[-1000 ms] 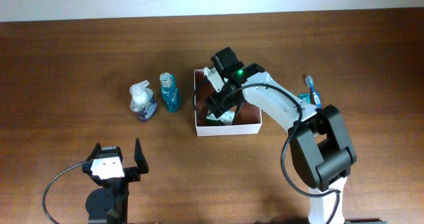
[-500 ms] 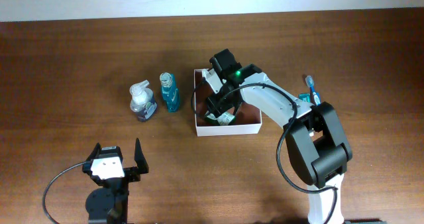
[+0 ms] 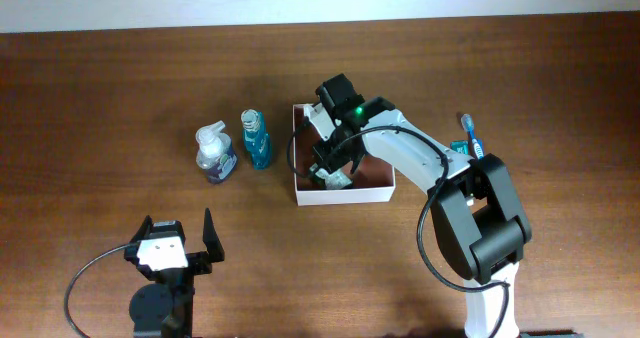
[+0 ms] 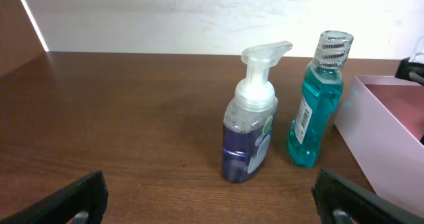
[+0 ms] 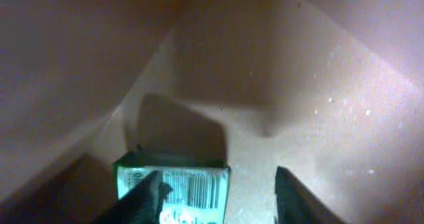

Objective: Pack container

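1. The right gripper [image 3: 329,171] has sunk slightly deeper into the container [image 3: 345,195], and its jaws have narrowed.
2. They stand apart astride a green packet [image 5: 173,184], not clamped on it.
3. The container sits mid-table, near the mouthwash bottle [image 4: 317,111] and the soap pump [image 4: 250,141].
4. The left gripper [image 3: 180,240] gapes wide, well apart from them.
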Robot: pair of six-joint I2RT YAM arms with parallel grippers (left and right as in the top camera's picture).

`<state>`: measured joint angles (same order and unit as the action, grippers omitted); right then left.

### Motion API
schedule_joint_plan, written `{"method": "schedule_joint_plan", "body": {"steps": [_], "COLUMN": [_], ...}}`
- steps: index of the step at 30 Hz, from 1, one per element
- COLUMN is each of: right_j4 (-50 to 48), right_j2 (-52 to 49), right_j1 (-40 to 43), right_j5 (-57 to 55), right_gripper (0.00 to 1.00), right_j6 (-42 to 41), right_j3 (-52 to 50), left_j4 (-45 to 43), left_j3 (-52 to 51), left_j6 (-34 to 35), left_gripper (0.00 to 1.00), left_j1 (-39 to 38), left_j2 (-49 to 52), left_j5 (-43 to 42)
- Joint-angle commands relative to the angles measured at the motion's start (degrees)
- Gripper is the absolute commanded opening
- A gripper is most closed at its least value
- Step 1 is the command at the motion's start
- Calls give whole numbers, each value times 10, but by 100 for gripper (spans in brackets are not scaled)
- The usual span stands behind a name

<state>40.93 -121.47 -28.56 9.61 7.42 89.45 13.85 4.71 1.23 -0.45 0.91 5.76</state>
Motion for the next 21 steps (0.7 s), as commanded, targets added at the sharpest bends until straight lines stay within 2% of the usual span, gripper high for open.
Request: {"method": "schedule_joint_plan", "body": {"steps": [1,6,12,21], "right_j4": [1,1,12,56], "right_j2": [-18,-18,-18,-17], "right_j1": [1,1,1,7], "right_j5": [-12,-21,-69,-158], "right_gripper": [44,38,30,29], "right_j6": [3,0,-42,-129], "right_j3": [-3,-3,12,46], "left_j4": [-3,-3,-3,-3], "left_j3": [-5,-5,-5,-5], "left_j6": [-9,-9,-9,-9], "left_gripper": [99,99,99,100], "left_j1": [3,3,3,3], "left_j2": [-3,-3,-3,-3], "left_j5": [-10,-10,-10,-10]}}
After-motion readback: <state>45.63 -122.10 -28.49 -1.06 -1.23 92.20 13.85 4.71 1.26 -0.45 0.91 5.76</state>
